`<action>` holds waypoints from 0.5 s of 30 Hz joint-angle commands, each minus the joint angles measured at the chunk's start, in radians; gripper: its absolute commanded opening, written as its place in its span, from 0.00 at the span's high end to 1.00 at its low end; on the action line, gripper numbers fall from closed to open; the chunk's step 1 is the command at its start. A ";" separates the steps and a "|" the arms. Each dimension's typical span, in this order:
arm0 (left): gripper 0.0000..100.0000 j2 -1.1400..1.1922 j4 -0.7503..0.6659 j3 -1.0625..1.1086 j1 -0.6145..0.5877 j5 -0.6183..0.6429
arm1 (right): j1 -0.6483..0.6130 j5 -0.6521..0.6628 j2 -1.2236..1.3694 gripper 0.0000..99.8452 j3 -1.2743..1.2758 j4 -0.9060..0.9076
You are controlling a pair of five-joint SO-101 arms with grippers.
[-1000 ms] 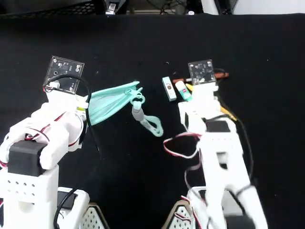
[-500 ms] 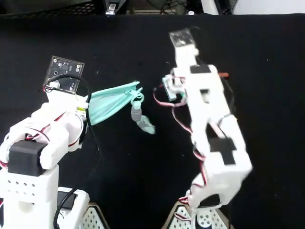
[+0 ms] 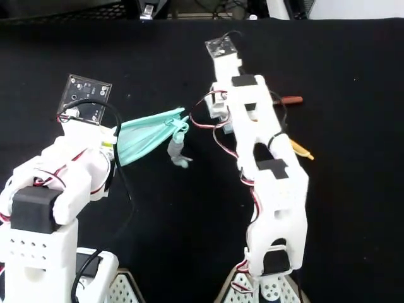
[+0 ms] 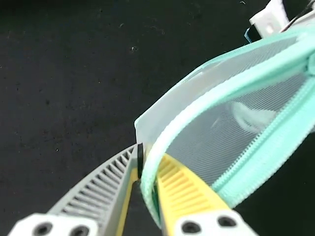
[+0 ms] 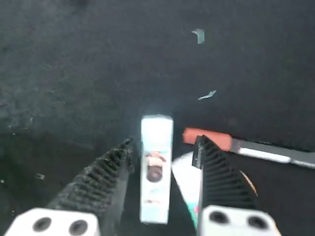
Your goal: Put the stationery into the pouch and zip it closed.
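Observation:
A teal mesh pouch [image 3: 148, 136] lies left of centre, its zipper open and its strap [image 3: 178, 153] curled at its right end. My left gripper [image 4: 140, 158] is shut on the pouch's [image 4: 236, 123] rim. The right arm [image 3: 252, 126] stretches away over the stationery. My right gripper [image 5: 164, 142] is open just above the table, with a small white eraser box [image 5: 156, 162] between its fingers, not pinched. A red pen [image 5: 206, 138] lies beside that box and pokes out from behind the arm [image 3: 291, 100]. A white and green stick [image 5: 183, 179] lies near one finger.
A yellow-orange pen tip [image 3: 302, 150] shows to the right of the right arm. Black cloth [image 3: 353, 189] covers the whole table, with open room on the right and in front. Both arm bases stand at the near edge.
The right arm has moved further away and left over the stationery, now straddling the eraser box. The pouch's strap has drawn in toward the pouch. The left arm kept still.

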 commanded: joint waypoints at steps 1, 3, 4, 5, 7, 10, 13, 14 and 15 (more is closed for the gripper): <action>0.97 0.009 -0.006 0.061 0.008 0.011 | -0.015 -0.006 0.001 0.81 -0.028 -0.025; 0.97 0.009 -0.005 0.064 0.004 0.011 | -0.015 -0.006 0.012 0.81 -0.027 -0.011; 0.97 0.009 -0.005 0.064 0.004 0.012 | -0.015 -0.006 0.018 0.81 -0.027 -0.005; 0.97 0.009 -0.005 0.064 0.002 0.012 | -0.015 -0.006 0.025 0.81 -0.027 -0.003; 0.97 0.009 -0.006 0.064 0.004 0.012 | -0.015 -0.006 0.033 0.81 -0.027 -0.005; 0.97 0.009 -0.011 0.084 0.010 0.012 | -0.014 0.020 0.031 0.82 -0.028 -0.006; 0.97 0.009 -0.072 0.134 0.010 0.012 | -0.017 0.044 0.036 0.82 -0.027 -0.017; 0.97 0.009 -0.094 0.151 0.010 0.012 | -0.018 0.046 0.036 0.82 -0.027 -0.017; 0.97 0.009 -0.107 0.160 0.010 0.012 | -0.018 0.048 0.036 0.82 -0.027 -0.015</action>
